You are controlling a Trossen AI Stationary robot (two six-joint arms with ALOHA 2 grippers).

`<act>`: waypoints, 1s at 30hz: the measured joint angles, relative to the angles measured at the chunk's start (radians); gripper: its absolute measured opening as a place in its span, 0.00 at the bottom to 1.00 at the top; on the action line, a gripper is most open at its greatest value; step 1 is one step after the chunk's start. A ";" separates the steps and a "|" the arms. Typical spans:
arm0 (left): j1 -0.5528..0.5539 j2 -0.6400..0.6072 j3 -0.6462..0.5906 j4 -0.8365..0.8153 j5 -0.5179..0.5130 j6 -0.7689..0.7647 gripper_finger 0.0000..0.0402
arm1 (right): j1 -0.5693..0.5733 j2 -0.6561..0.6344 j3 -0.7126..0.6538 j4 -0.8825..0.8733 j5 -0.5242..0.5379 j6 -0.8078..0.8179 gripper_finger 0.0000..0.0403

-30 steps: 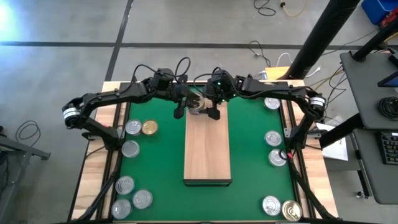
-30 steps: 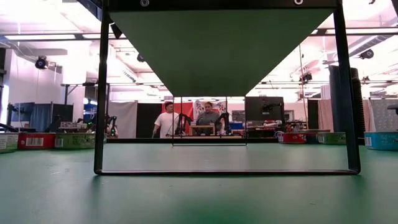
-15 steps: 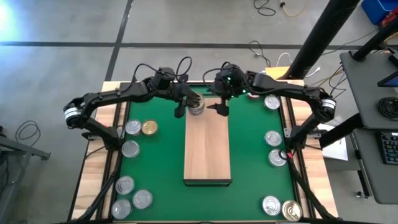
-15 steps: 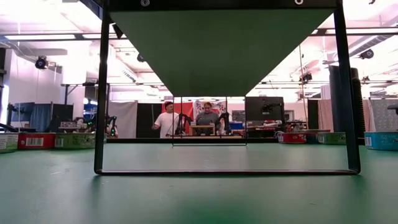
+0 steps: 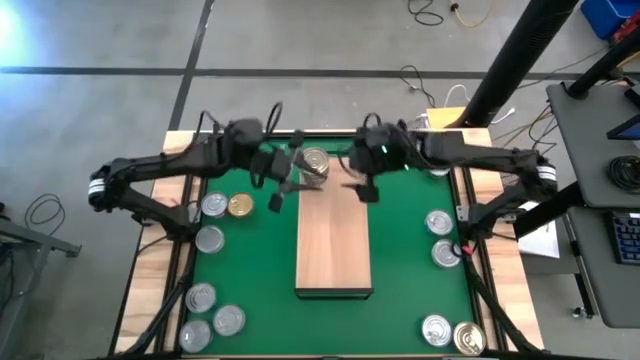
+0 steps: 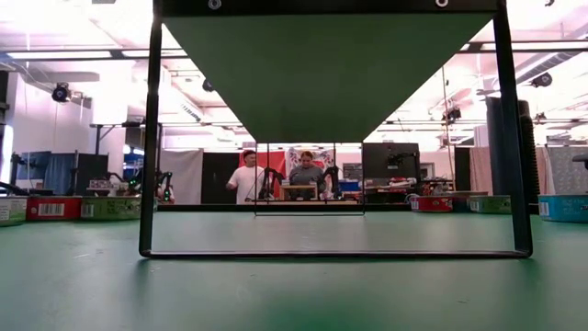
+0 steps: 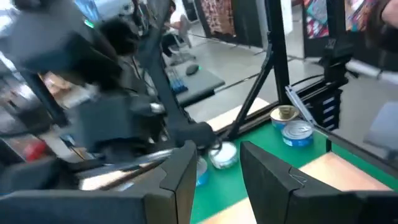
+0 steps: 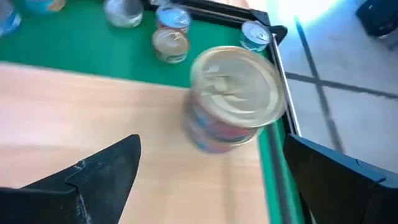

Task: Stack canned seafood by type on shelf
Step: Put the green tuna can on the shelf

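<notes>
From my remote station I list: green table mat [image 5: 400, 250], carrying the shelf [image 5: 333, 250], a long light-wood board down the middle. On its far end a stack of tins [image 5: 315, 166], silver lid uppermost, standing free of both grippers. Left gripper [image 5: 282, 187] over the board's left edge beside the stack, fingers narrowly parted, holding nothing. Right gripper [image 5: 360, 187] over the board's right edge, jaws wide, empty. Loose tins: left group [image 5: 213, 206], right group [image 5: 438, 222].
</notes>
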 joint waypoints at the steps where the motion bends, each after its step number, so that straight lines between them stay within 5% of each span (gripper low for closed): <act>1: -0.036 -0.016 -0.012 -0.015 -0.049 0.016 0.27 | 0.029 -0.020 -0.017 -0.003 0.013 0.002 0.95; 4: -0.115 -0.056 -0.040 -0.070 -0.117 0.038 0.27 | 0.093 -0.084 -0.084 0.026 0.022 0.060 0.95; 8: -0.172 -0.091 -0.079 -0.144 -0.075 0.056 0.27 | 0.183 -0.167 -0.227 0.135 0.047 0.173 0.95; 15: -0.204 -0.108 -0.109 -0.139 -0.136 0.055 0.29 | 0.339 -0.251 -0.356 0.238 0.273 0.221 0.95; 24: -0.195 -0.109 -0.053 -0.250 -0.160 -0.034 0.49 | 0.388 -0.283 -0.277 0.037 0.449 0.406 0.95; 30: -0.234 -0.115 -0.088 -0.393 -0.175 -0.092 0.54 | 0.507 -0.267 -0.278 -0.123 0.530 0.684 0.95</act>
